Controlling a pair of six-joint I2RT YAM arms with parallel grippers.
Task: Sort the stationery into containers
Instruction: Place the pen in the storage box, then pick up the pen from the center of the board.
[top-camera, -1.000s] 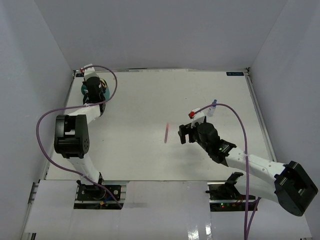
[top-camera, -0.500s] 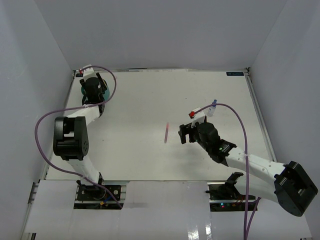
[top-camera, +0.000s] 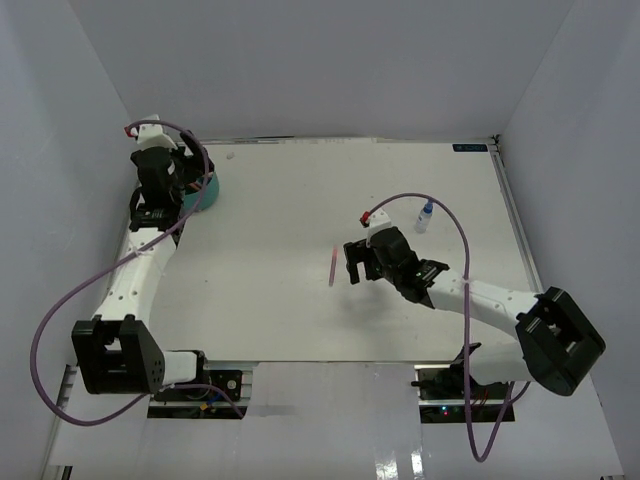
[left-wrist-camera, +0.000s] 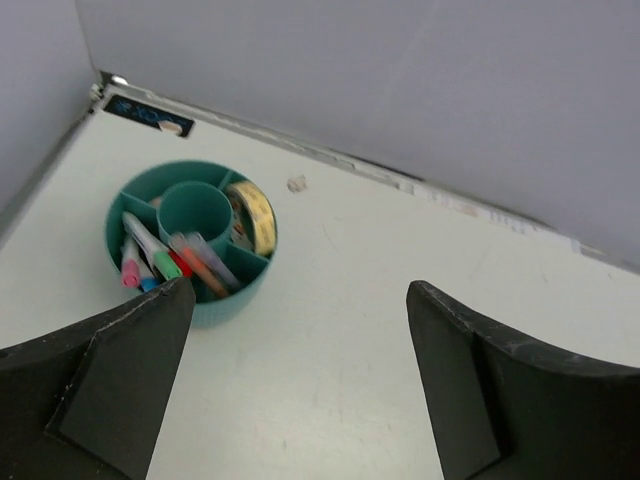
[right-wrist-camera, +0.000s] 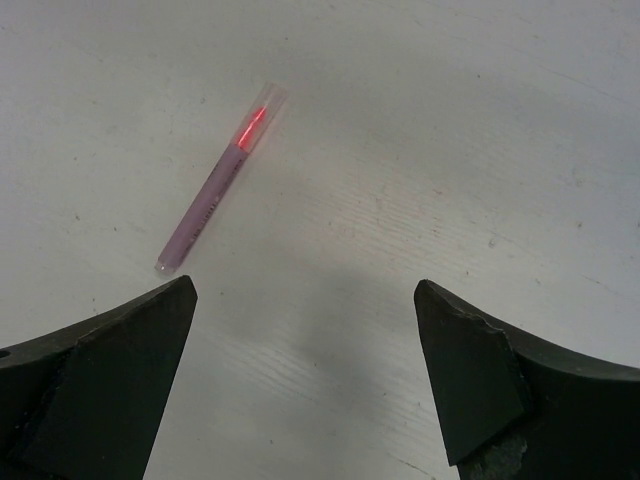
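Observation:
The teal organizer (left-wrist-camera: 232, 296) (top-camera: 207, 192) stands in the far left corner of the table. It holds several markers (left-wrist-camera: 160, 262) in one compartment and a cream tape roll (left-wrist-camera: 255, 213) in another. My left gripper (left-wrist-camera: 300, 290) (top-camera: 193, 175) hovers open just off the organizer with nothing between its fingers. A pink marker (right-wrist-camera: 215, 193) (top-camera: 332, 266) lies alone mid-table. My right gripper (right-wrist-camera: 305, 288) (top-camera: 352, 263) is open and empty just right of it. A small blue-capped bottle (top-camera: 424, 217) stands further right.
White walls close in the table at the back and on both sides. A small scrap (left-wrist-camera: 297, 184) lies near the back wall beside the organizer. A dark label (left-wrist-camera: 150, 115) is stuck in the back left corner.
My left gripper has opened and drawn back off the organizer, with the arm swinging left. My right gripper has shifted slightly left toward the pink marker.

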